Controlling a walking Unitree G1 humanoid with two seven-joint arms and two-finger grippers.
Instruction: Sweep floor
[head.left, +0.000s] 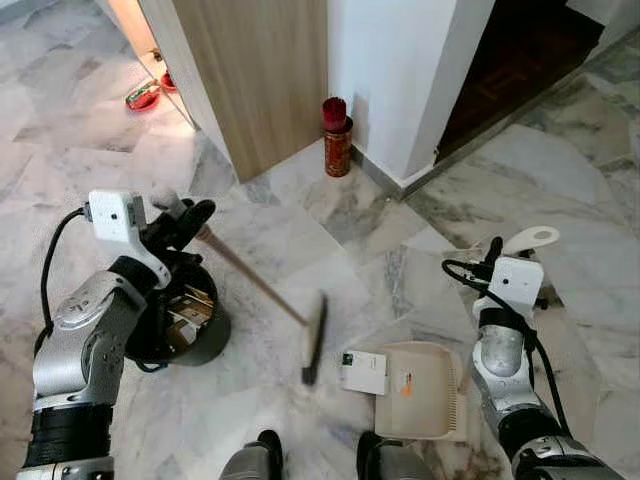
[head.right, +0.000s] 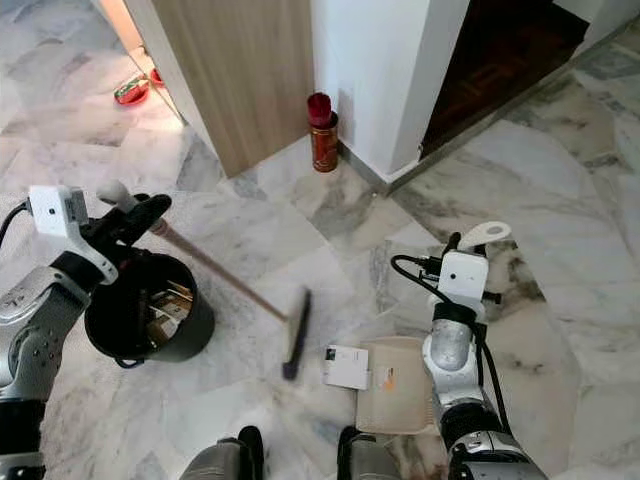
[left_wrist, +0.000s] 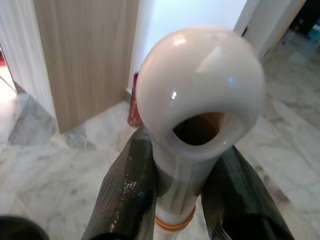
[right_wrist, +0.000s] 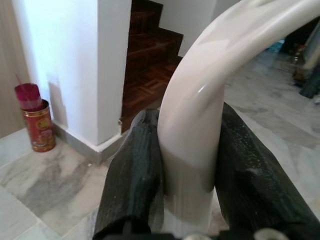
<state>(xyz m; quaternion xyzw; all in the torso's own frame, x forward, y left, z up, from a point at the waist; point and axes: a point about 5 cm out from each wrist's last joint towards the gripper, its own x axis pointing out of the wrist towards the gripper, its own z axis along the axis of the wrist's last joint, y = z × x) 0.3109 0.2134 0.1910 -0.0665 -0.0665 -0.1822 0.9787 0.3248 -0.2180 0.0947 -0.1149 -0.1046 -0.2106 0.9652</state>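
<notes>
So your left gripper (left_wrist: 175, 195) is clamped tight around the white top end of the broom (head.left: 255, 280), right below its rounded cap with the hole in it. The stick slants down across the marble floor (head.left: 300, 220) and the brush head (head.left: 313, 338) sits on the tiles, just beside a small white card (head.left: 363, 372). Right under your left arm there's a black bin (head.left: 190, 320) with some rubbish in it. Your right gripper (right_wrist: 187, 180) is squeezed on the curved white handle of the dustpan (head.left: 425, 390), which lies flat on the floor touching that card. Further off, a red tin (head.left: 337, 140) stands by the white wall corner next to the wooden door (head.left: 260, 70).
</notes>
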